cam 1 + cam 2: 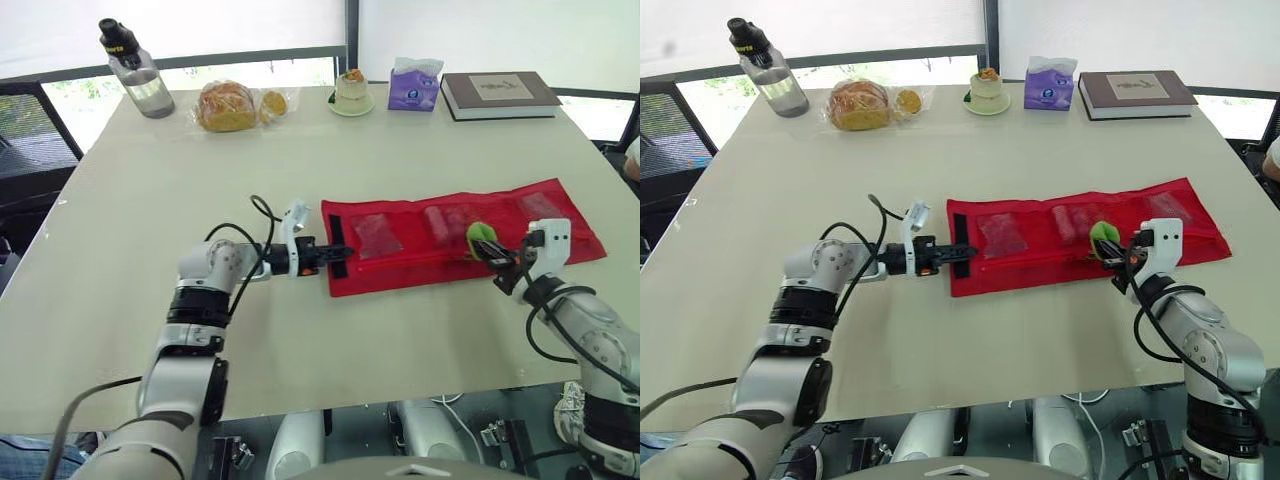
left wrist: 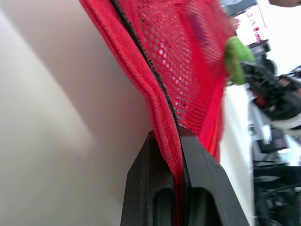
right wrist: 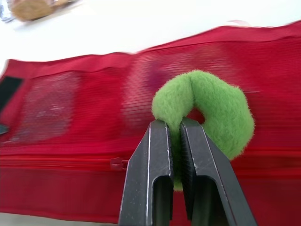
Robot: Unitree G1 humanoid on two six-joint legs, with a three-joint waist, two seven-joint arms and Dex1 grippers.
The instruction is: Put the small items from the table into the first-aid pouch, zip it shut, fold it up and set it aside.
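1. Black right tool (image 3: 173,123) is clamped on a thin fold of the green ring (image 3: 221,113). Most of the ring bulges free beyond the fingers. With so little in the grip, the soft ring may slip out or twist during any quick move.
2. Ring hangs over the right half of the pouch (image 1: 440,270); whether it touches the mesh cannot be told. Its fuzz may catch on the mesh instead of drawing the zip shut. It may also cling to the fingers on release and tug the zip pull.
3. Zip pull (image 3: 117,164) sits on the near seam, left of the ring. Whether the slot beside the ring is open is unclear. Pushing down instead of along the zip would only flatten the ring on top.
4. Left tool (image 2: 178,134) is closed on the pouch's left end edge, pinching the red fabric. A tug there would slide the whole pouch across the surface (image 1: 300,150) and move the zip out of line. A loose hold would let the right arm's pull drag it.
5. Filled mesh pockets could spill if the pouch is folded before it is zipped.
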